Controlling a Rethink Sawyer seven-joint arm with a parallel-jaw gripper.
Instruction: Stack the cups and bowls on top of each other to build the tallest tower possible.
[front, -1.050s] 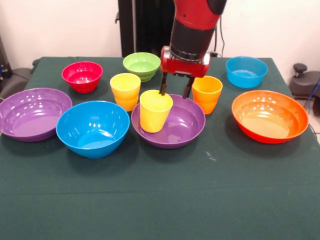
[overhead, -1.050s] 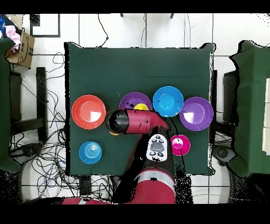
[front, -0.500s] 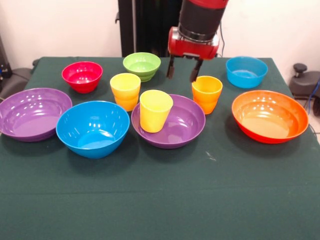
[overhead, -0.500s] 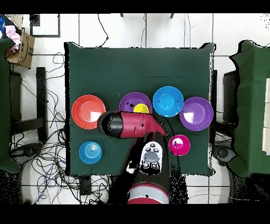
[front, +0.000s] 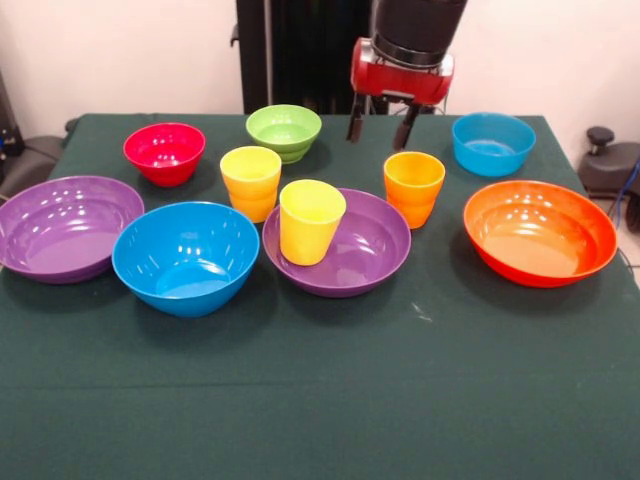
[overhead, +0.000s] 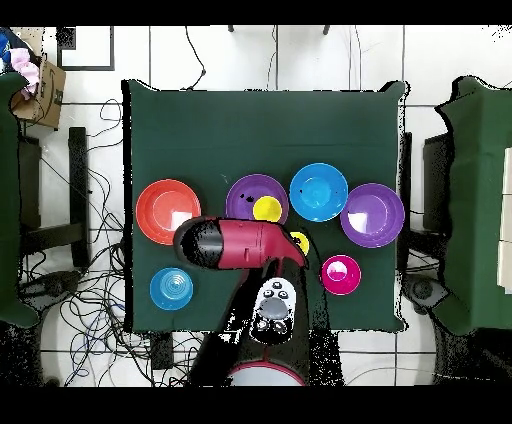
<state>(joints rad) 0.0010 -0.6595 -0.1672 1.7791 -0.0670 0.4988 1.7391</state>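
Your tool (front: 382, 124) has lifted up and away from the yellow cup (front: 311, 221), and now hangs empty with its fingers spread wide, high above the green surface (front: 330, 400) at about 1 o'clock from the cup. The cup stands upright inside the middle purple bowl (front: 365, 250), toward the bowl's 9 o'clock side. That looks like a finished placement: the tower now has two pieces, and nothing else is stacked.

The rest sit singly on the surface. A second yellow cup (front: 251, 181) is at 10 o'clock from the bowl; an orange cup (front: 414, 187), directly below the tool, is at 2 o'clock and looks the likely next pick. A large blue bowl (front: 186, 256) and a second purple bowl (front: 62, 226) lie at 9 o'clock, an orange bowl (front: 540, 231) at 3 o'clock. Small red (front: 164, 152), green (front: 284, 131) and blue (front: 493, 142) bowls line the far edge.

From overhead, the arm covers the orange cup and the green bowl, and hides the tool.
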